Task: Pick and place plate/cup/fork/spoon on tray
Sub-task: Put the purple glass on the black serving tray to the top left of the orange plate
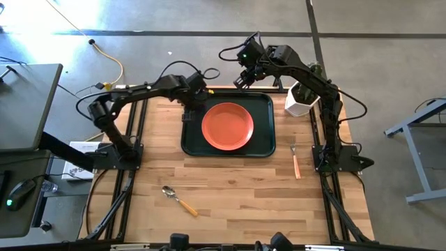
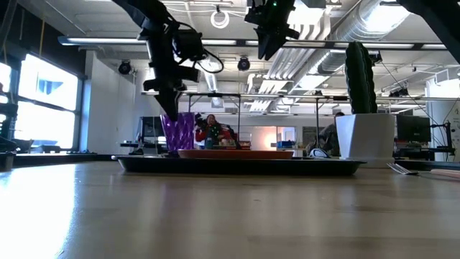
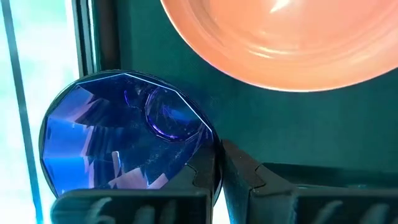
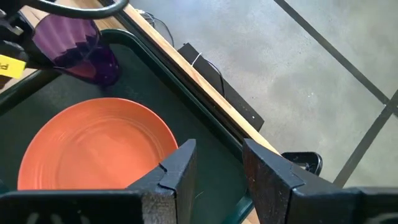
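The dark green tray lies at the table's far middle with the orange-red plate flat on it. My left gripper is over the tray's left part, shut on the purple cup, which stands upright left of the plate. My right gripper hangs open and empty high above the tray's far edge. The fork lies on the table right of the tray. The spoon lies near the table's front edge. My left gripper holds the cup's rim on the side facing the table's front, one finger inside the cup and one outside. The fingers come from above, pointing down. The cup is upright with its base down at the tray's floor; whether it rests there I cannot tell.
A white pot with a green cactus stands at the table's far right, beside the tray's far right corner. The bare wooden table stretches between the tray and the front edge.
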Controlling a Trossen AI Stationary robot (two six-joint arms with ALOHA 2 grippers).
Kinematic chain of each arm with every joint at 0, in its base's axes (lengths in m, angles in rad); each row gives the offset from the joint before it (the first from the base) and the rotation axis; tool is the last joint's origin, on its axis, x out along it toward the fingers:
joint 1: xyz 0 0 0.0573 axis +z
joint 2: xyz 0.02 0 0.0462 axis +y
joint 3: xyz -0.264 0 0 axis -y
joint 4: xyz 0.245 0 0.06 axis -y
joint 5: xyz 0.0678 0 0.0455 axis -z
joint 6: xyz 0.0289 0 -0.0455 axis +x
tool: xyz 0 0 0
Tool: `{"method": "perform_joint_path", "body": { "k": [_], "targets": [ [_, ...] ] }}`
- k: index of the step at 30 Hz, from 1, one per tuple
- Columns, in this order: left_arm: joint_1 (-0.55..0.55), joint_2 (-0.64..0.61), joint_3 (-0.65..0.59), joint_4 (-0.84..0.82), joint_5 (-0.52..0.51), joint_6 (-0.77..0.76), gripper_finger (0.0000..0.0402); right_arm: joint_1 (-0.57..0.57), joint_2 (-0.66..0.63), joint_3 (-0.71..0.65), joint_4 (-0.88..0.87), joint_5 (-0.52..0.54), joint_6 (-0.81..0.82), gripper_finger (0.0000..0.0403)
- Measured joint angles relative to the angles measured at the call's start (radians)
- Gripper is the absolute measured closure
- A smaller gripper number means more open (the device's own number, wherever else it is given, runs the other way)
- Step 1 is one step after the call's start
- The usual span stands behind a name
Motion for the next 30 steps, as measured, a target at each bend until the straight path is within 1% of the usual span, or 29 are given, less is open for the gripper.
{"method": "perform_joint_path", "body": {
  "k": [15,25,30],
  "targets": [
    [0.001,0.01,0.0,0.0,0.01,0.059,0.0397,0.0,0.0,0.0,0.0,-0.002,-0.002,0.0279],
    [0.001,0.017,0.0,-0.003,0.015,0.059,0.0397,0.0,0.0,0.0,0.0,-0.003,-0.002,0.0279],
    [0.009,0.036,0.0,-0.015,0.049,0.035,0.0396,0.0,0.0,0.0,0.0,-0.003,-0.002,0.0279]
  ]
}}
